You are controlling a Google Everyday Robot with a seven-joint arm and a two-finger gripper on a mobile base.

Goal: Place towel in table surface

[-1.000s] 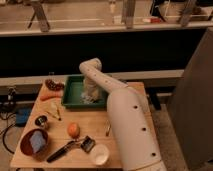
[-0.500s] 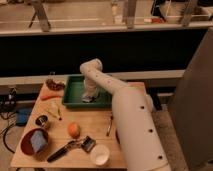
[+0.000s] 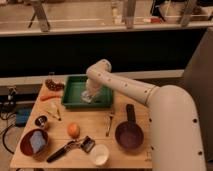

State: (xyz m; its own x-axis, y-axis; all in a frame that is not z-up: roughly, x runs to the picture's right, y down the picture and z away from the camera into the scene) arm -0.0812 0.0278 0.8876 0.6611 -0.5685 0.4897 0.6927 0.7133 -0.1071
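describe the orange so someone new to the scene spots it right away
On the wooden table, look below the green tray where the end effector reaches in. The orange sits near the front, between the bowl and fork: the only round orange thing.

The wooden desk (image 3: 125, 117) carries a green tray (image 3: 70, 95) at the back, where the claw (image 3: 89, 96) reaches in. Nearer the front sit an orange (image 3: 73, 130), a brush (image 3: 70, 148), a white cup (image 3: 99, 154) and a brown bowl and a dark pan, left and right.

Green tray (image 3: 73, 97), white towel (image 3: 90, 94), pincer (image 3: 88, 96) over it.
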